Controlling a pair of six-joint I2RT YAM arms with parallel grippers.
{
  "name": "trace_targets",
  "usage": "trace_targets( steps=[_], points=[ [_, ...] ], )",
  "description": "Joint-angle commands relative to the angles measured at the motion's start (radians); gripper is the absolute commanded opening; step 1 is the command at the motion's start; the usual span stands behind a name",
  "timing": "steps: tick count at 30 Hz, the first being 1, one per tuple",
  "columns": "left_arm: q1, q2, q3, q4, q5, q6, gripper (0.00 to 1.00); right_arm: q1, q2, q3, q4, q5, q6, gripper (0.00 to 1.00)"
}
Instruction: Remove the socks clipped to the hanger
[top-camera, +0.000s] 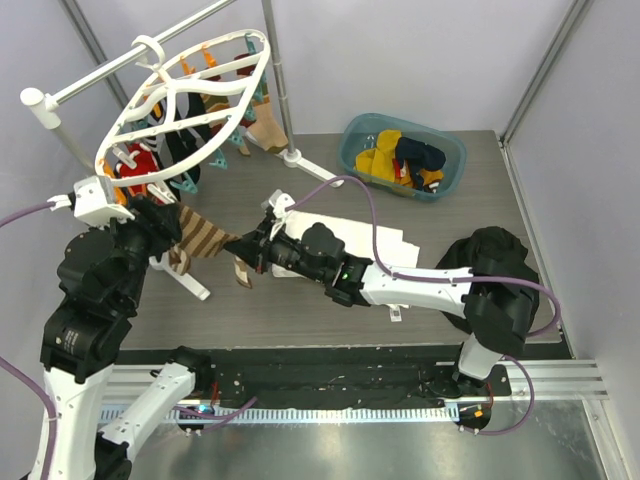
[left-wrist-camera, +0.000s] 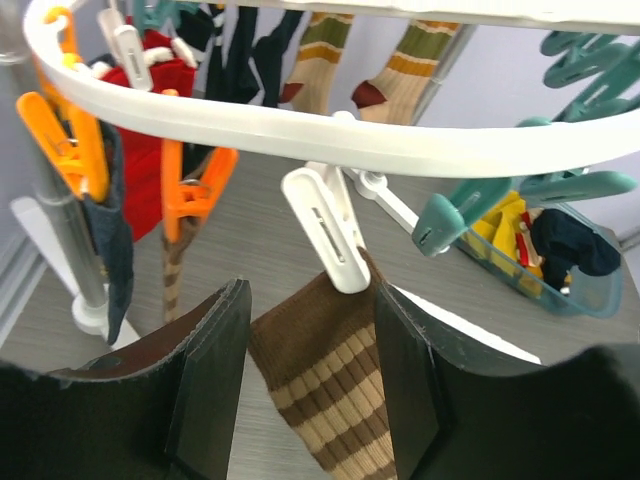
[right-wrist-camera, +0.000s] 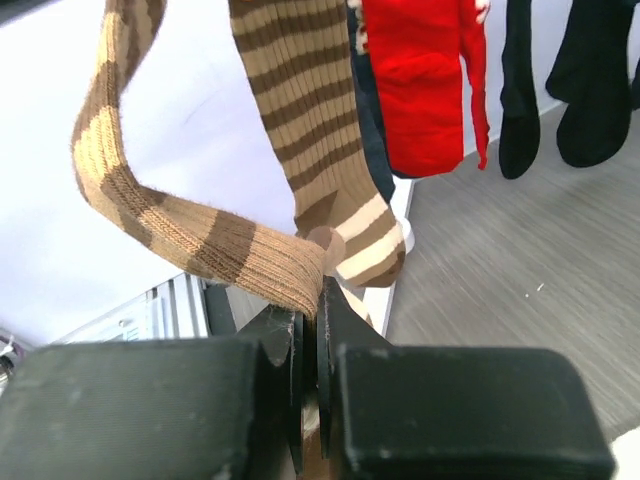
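right gripper (right-wrist-camera: 318, 305) clamped on the lower part of a brown-and-tan striped fabric sock (right-wrist-camera: 300, 110). Sock top hangs from a white plastic clip (left-wrist-camera: 328, 228) on the white oval plastic hanger (left-wrist-camera: 250, 122). left gripper (left-wrist-camera: 310, 330) jaws apart, straddling the sock just below the clip.

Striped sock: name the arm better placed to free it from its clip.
Left: the left gripper stands open around the sock just under its white clip; the right gripper is shut on the sock's lower end.
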Motion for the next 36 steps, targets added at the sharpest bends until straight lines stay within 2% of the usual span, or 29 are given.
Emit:
trace_targets(
  steps=[1, 2, 7, 15, 31, 36],
  points=[
    [0.003, 0.0, 0.071, -0.016, -0.087, -0.005, 0.55, 0.017, 0.029, 0.026, 0.028, 0.071, -0.03, 0.01],
    [0.003, 0.009, 0.085, -0.024, -0.09, -0.007, 0.54, 0.031, 0.032, 0.053, -0.003, 0.112, -0.111, 0.01],
    [0.003, 0.058, 0.192, -0.106, -0.089, -0.016, 0.46, 0.068, 0.054, 0.129, -0.121, 0.299, -0.286, 0.01],
    [0.003, 0.156, 0.273, -0.194, -0.089, -0.039, 0.44, 0.131, 0.069, 0.201, -0.159, 0.476, -0.541, 0.01],
    [0.003, 0.238, 0.292, -0.159, -0.196, 0.039, 0.47, 0.158, 0.074, 0.227, -0.159, 0.502, -0.585, 0.01],
    [0.003, 0.25, 0.281, -0.136, -0.184, 0.056, 0.49, 0.16, 0.078, 0.231, -0.158, 0.496, -0.587, 0.01]
  ],
)
